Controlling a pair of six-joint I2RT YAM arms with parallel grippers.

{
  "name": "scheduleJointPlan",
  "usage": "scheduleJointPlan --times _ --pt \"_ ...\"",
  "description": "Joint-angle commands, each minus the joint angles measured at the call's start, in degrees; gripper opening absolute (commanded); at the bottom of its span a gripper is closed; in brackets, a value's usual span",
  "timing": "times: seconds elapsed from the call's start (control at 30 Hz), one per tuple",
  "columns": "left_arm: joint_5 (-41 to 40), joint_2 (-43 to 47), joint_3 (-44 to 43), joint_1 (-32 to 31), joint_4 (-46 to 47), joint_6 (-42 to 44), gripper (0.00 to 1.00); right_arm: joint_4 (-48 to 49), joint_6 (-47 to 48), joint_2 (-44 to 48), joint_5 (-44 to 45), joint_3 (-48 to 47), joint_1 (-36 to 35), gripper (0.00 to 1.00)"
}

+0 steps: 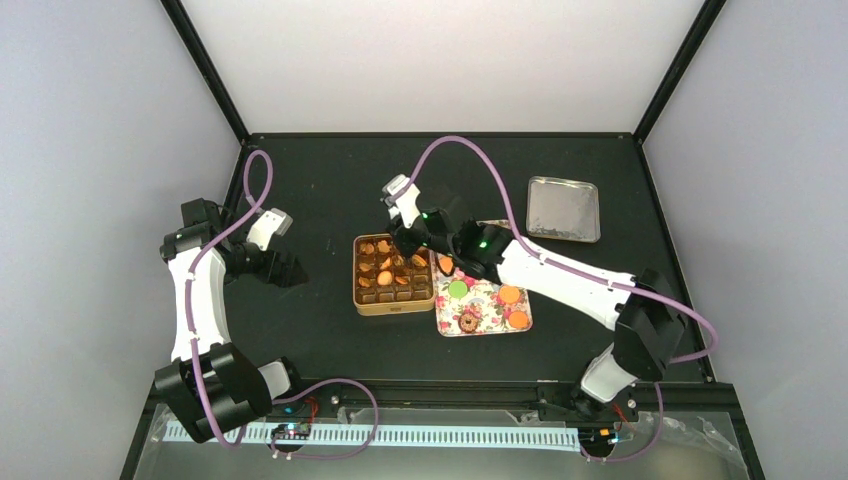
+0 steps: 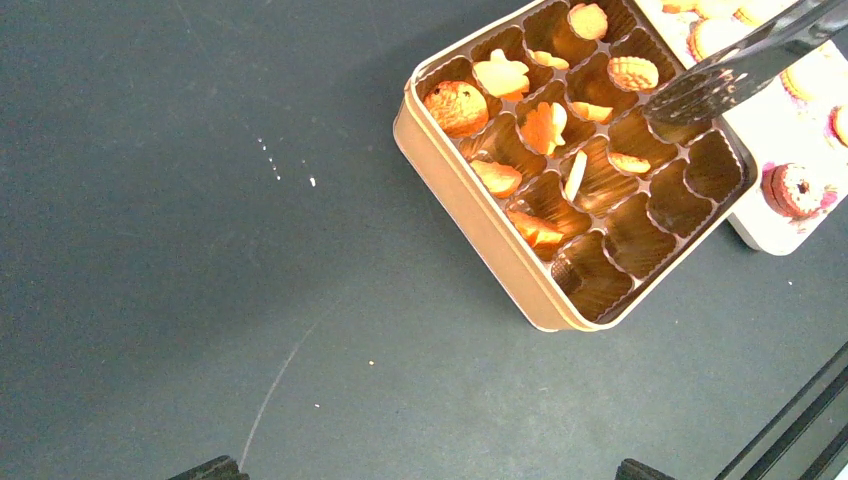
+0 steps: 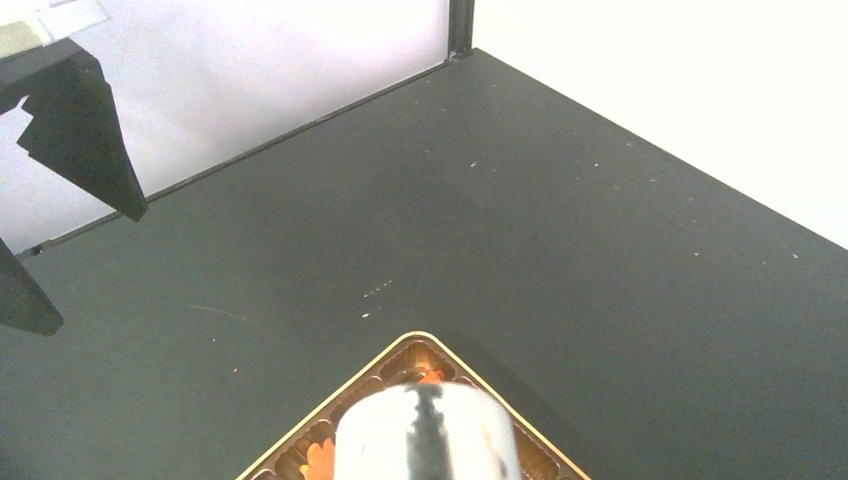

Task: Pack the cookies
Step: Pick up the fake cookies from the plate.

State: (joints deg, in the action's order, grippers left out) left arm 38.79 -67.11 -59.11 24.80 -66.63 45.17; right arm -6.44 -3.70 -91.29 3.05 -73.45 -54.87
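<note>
table | silver lid, one, in top view only | square tin: left wrist shows about eleven cookies inside; floral tray bears several | left gripper spread wide, empty; right gripper clamps tongs over tin

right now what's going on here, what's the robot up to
The robot is packing cookies into a gold tin. Its right gripper holds metal tongs over the tin; whether the tongs carry a cookie cannot be seen. Some cups in the tin hold cookies, others are empty. More cookies lie on the floral tray beside it. The left gripper hangs open over the table left of the tin, holding nothing.
</note>
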Motion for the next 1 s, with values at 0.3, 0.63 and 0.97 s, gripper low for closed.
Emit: scheduleJointPlan --times 0.3,0.63,0.97 --pt "0.85 0.58 -1.8 0.37 -0.95 0.59 0.99 2.44 -2.98 19.3 5.66 17.32 7.96 0.25" --pt "0.99 1.12 -2.15 0.35 -1.78 0.95 0.99 6.23 -5.08 19.58 4.71 23.98 9.28 0.35" --pt "1.38 1.02 -3.04 0.38 -2.21 0.8 0.99 9.29 -4.69 16.99 4.47 26.23 9.33 0.37"
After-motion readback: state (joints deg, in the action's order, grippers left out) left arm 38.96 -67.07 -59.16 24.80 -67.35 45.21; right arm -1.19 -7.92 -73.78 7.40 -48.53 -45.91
